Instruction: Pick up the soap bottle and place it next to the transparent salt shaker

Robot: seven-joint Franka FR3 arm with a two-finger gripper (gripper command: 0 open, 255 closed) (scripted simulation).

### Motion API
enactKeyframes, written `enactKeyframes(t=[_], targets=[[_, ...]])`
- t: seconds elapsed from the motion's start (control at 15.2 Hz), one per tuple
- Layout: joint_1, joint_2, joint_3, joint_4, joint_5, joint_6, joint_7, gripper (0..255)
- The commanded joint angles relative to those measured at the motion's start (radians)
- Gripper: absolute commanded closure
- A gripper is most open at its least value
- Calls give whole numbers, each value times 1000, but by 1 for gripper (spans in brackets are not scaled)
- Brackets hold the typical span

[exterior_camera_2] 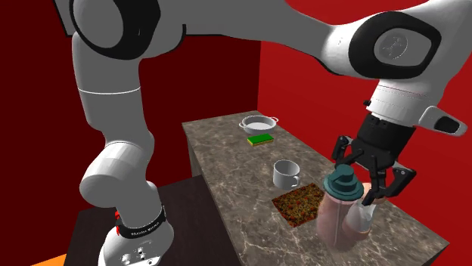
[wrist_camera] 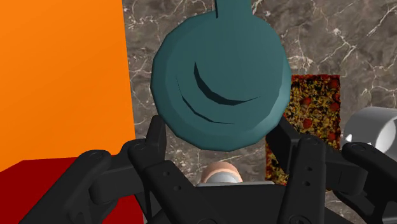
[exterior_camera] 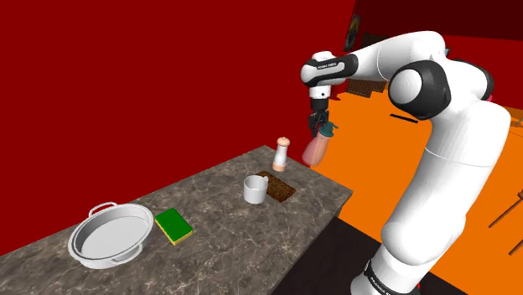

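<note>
marble counter [exterior_camera: 226, 226]: pan [exterior_camera: 111, 234], sponge [exterior_camera: 173, 225], mug [exterior_camera: 255, 188], mat [exterior_camera: 281, 189] (shaker [exterior_camera: 282, 154] too)

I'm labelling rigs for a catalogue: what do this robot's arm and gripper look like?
The arm is glossy white, built of rounded tubular links with dark grey disc-shaped joint caps. A black band with small white lettering rings its base. The gripper is all black, with two angular jaws.

The tool [exterior_camera: 319, 126] seemingly grips a pinkish soap bottle [exterior_camera: 315, 151] aloft near the salt shaker [exterior_camera: 282, 156].

Pink soap bottle [exterior_camera_2: 333, 224], teal cap [wrist_camera: 219, 76] — white-veined grey-brown counter [exterior_camera: 226, 228], red walls [exterior_camera: 126, 84].
</note>
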Motion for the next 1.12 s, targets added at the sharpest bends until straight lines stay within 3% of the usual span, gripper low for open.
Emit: enactKeyframes(t=[0.0, 1.06], targets=[[1, 5, 1, -19, 1, 24, 3, 255], [-4, 62, 2, -165, 11, 226, 12, 255]])
